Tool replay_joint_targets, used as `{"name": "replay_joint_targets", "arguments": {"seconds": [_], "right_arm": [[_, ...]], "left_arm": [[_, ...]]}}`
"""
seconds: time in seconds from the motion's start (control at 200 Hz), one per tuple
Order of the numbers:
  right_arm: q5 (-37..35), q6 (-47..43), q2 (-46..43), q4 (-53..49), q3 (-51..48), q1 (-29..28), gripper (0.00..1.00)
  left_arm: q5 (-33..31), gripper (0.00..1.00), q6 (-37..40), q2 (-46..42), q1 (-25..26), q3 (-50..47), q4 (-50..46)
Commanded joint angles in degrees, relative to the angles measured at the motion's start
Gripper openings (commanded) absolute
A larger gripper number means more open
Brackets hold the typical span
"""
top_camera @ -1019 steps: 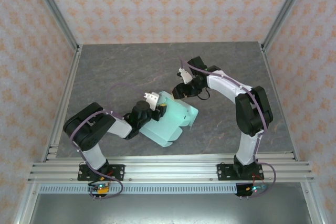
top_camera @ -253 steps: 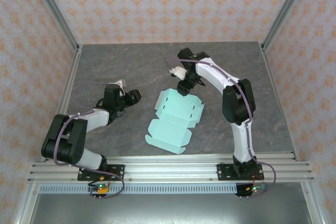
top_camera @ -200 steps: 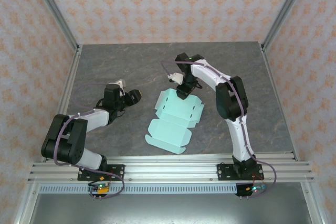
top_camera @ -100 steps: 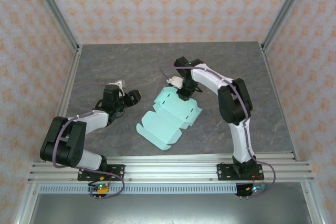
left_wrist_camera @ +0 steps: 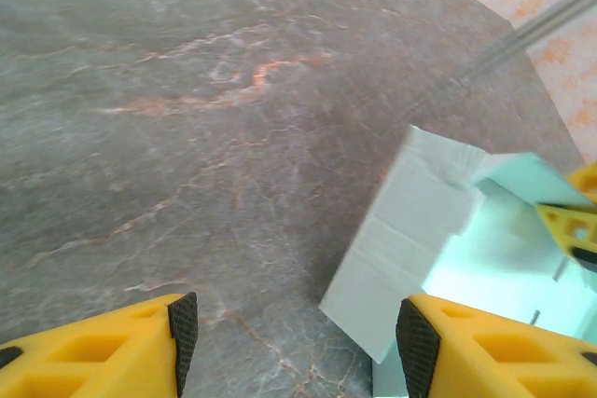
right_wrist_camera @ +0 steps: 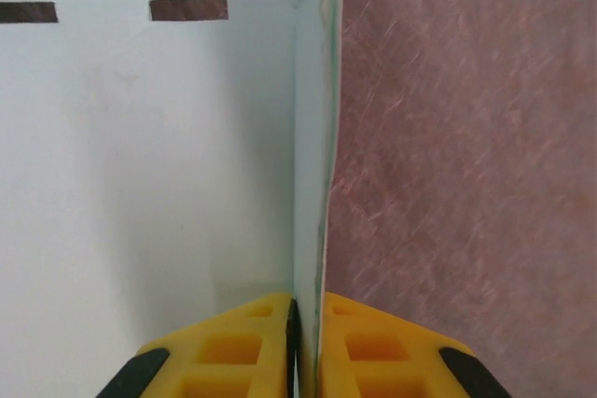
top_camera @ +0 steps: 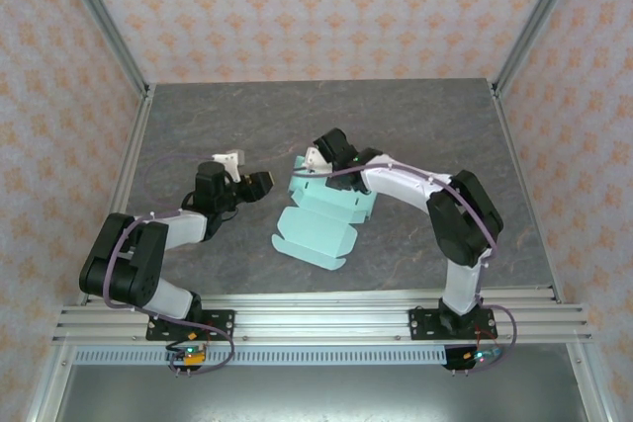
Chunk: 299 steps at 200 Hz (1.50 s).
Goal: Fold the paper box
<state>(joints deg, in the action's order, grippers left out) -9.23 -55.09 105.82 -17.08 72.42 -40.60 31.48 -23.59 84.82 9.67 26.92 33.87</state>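
Right wrist view has my right end effector (right_wrist_camera: 306,312) pinching a raised flap of the paper box (right_wrist_camera: 140,156), lying mid tabletop (top_camera: 227,116); left end effector (left_wrist_camera: 297,337) spread nearby; next I'd crease that wall upright.

Overhead from behind; wrist views close; all share paper box (top_camera: 315,236).

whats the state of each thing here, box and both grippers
paper box: mostly flat sheet on the table, one edge flap raised upright, not yet a box
right gripper: shut on the paper box's raised flap
left gripper: open, empty, apart from the paper box
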Motion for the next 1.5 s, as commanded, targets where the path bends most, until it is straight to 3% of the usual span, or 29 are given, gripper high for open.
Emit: {"name": "replay_joint_targets", "arguments": {"seconds": [0.0,0.105,0.23,0.455,0.711,0.806,0.941,1.201,1.492], "right_arm": [[-4.6,-12.2,-4.3,20.4,-8.9,-1.9,0.15],[-1.1,-19.4,-6.3,31.6,-16.3,-2.7,0.15],[-1.4,-18.1,-7.4,32.9,-16.9,-3.1,0.15],[9.6,-12.9,-11.9,16.4,-11.9,-1.2,0.16],[14.6,-20.2,-13.2,15.9,-12.4,0.3,0.16],[15.5,-22.2,-13.1,16.9,-13.0,0.3,0.15],[16.5,-26.5,-13.3,18.5,-14.4,0.3,0.15],[18.3,-32.4,-14.1,22.9,-16.9,0.3,0.15],[18.1,-35.5,-13.8,26.3,-17.8,-1.0,0.15]], "left_arm": [[0.8,0.61,9.2,-0.4,2.9,-0.1,0.2],[-0.6,0.61,11.3,1.2,4.5,-0.8,2.5],[-2.5,0.59,11.5,3.7,5.8,0.4,0.9],[-6.2,0.60,10.8,-2.1,5.7,-1.3,-1.2],[-9.4,0.60,8.7,-1.8,5.5,-2.0,0.4],[-8.2,0.60,8.8,0.6,5.2,-1.6,2.1],[-1.5,0.59,9.3,3.8,5.6,-0.3,4.0],[4.3,0.58,12.8,4.1,6.8,-0.4,7.4],[7.2,0.44,15.6,3.4,10.4,0.8,5.6]]}}
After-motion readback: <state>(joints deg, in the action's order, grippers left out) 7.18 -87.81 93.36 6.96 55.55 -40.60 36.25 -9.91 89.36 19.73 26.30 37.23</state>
